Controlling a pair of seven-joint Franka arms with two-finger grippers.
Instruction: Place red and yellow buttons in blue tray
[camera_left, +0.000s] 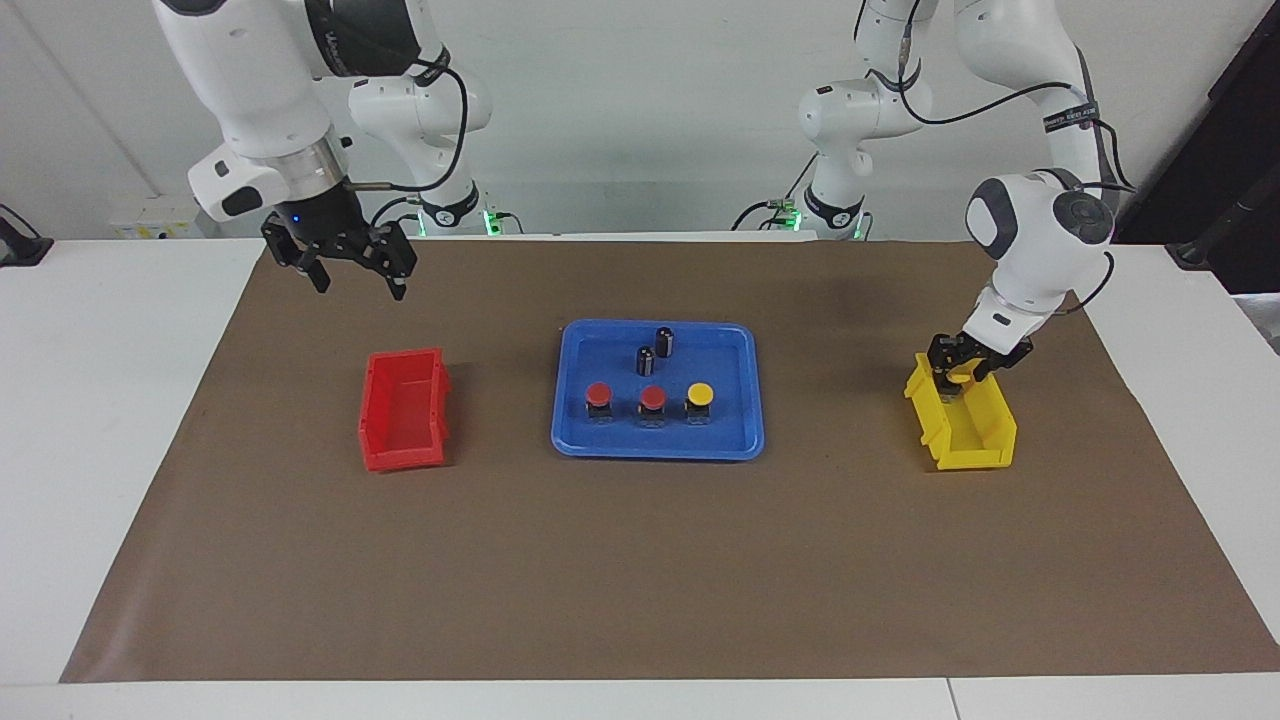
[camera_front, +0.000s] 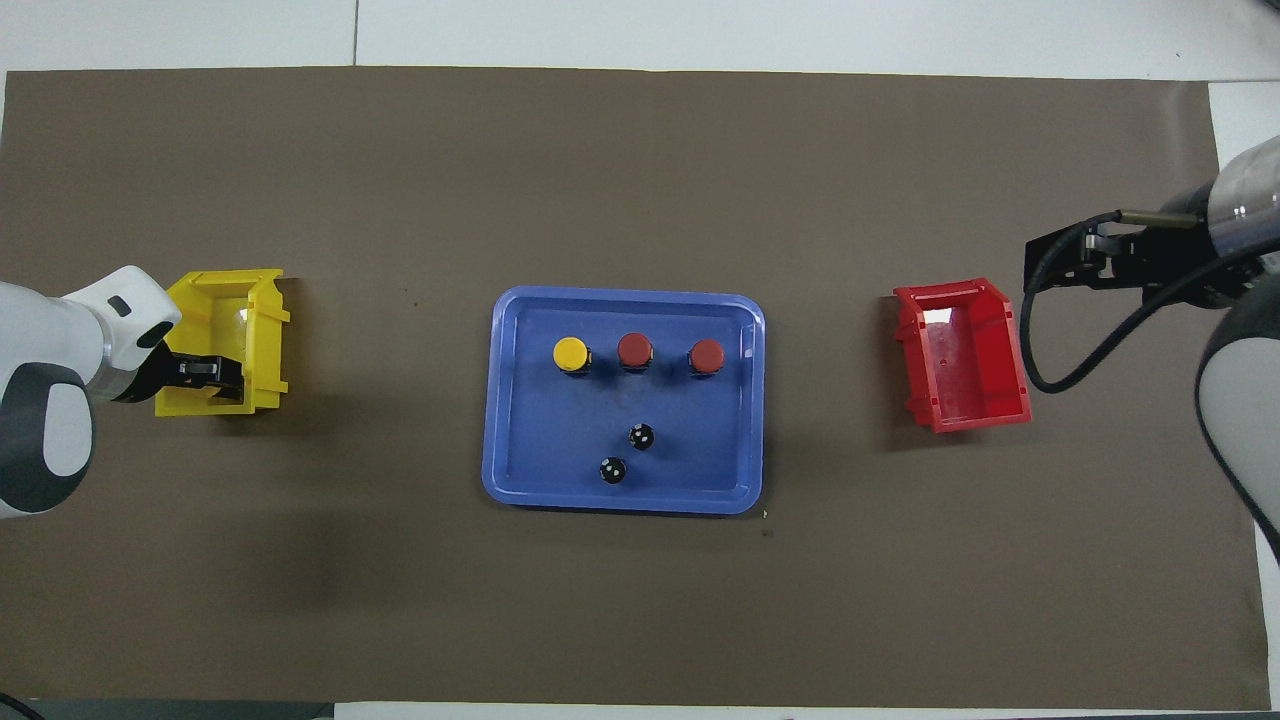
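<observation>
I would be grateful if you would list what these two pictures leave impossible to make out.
- Fourth button: the left gripper reaches into the yellow bin; in both views its fingers and the bin wall hide whether it grips anything.
- Right gripper: the overhead view shows only part of it, beside the red bin.
- Two black cylinders in the blue tray: too small to identify in either view.

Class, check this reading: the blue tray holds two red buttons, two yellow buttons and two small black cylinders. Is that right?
Not quite. The blue tray holds two red buttons, the two black cylinders, but only one yellow button. The overhead view shows this clearly.
</observation>
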